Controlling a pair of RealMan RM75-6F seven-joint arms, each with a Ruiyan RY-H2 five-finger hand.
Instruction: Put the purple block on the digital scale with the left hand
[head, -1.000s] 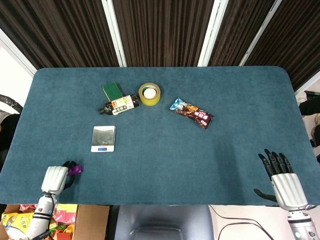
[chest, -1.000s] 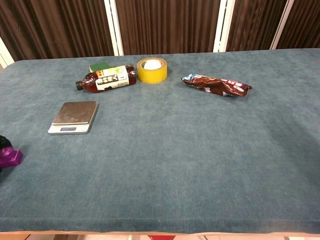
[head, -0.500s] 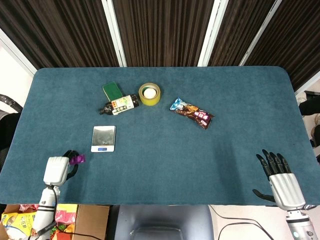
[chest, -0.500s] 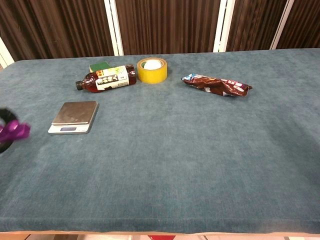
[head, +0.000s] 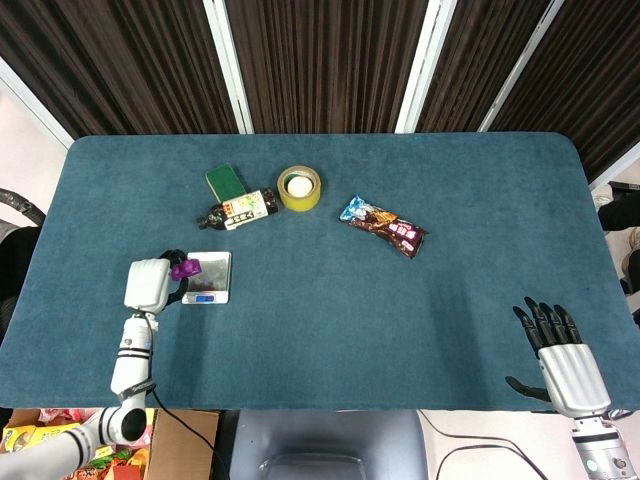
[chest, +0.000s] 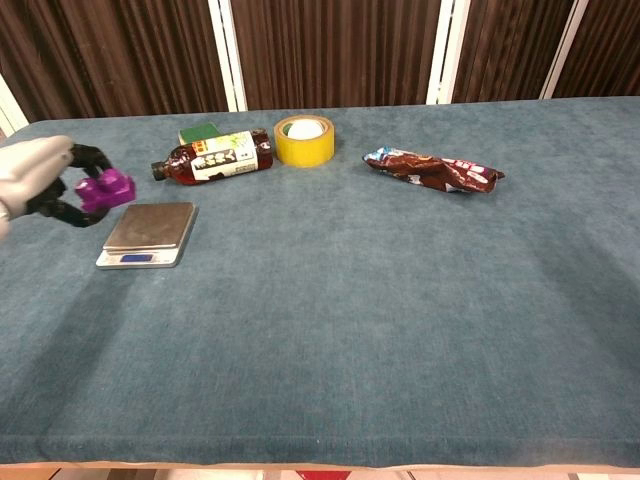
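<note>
Now we are pinching the purple block (head: 185, 268) in our left hand (head: 150, 284), fingers (chest: 72, 212) closed around it, carrying it clear of the desk (head: 330, 320) so it hangs just beside the digital scale (head: 210, 277), ready for lowering.

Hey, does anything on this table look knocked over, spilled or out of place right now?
Only the bottle stands out: it lies on its side beside the yellow tape roll, cap still on, with no spill visible. The snack packet looks crumpled.
</note>
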